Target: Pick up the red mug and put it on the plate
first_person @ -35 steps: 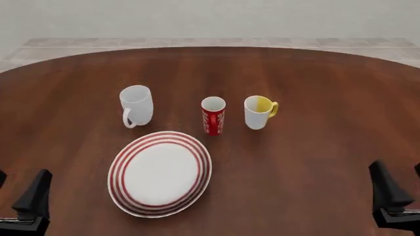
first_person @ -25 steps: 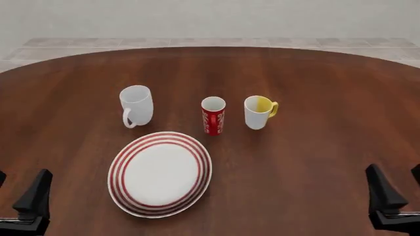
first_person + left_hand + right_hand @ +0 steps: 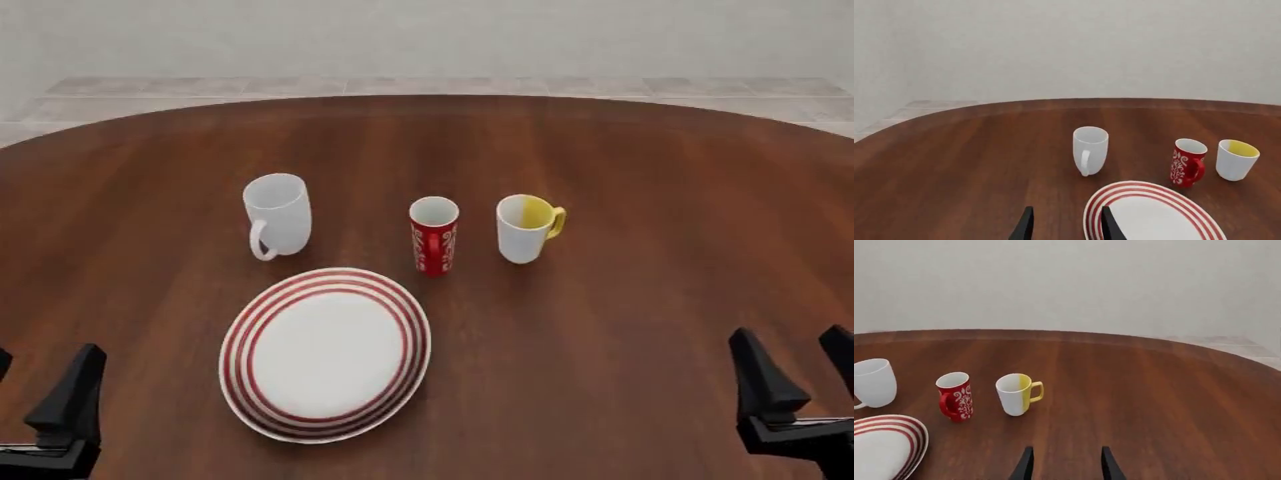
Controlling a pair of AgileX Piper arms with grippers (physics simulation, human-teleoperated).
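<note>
The red mug (image 3: 434,236) stands upright on the brown table (image 3: 641,180), just beyond the far rim of the plate (image 3: 327,354) and not touching it. Seen from the right gripper (image 3: 797,375), the mug is far ahead and well to the left, with the yellow-handled mug (image 3: 526,228) standing between them, just beside the red one. Seen from the left gripper (image 3: 40,385), the red mug is ahead and to the right, beyond the plate, which lies close in front of this gripper on its right side. A plain white mug (image 3: 278,216) stands ahead of the left gripper, apart from the plate. Both grippers are at the near edge of the table. Their fingers (image 3: 1026,463) are spread with a gap between them and nothing is held.
</note>
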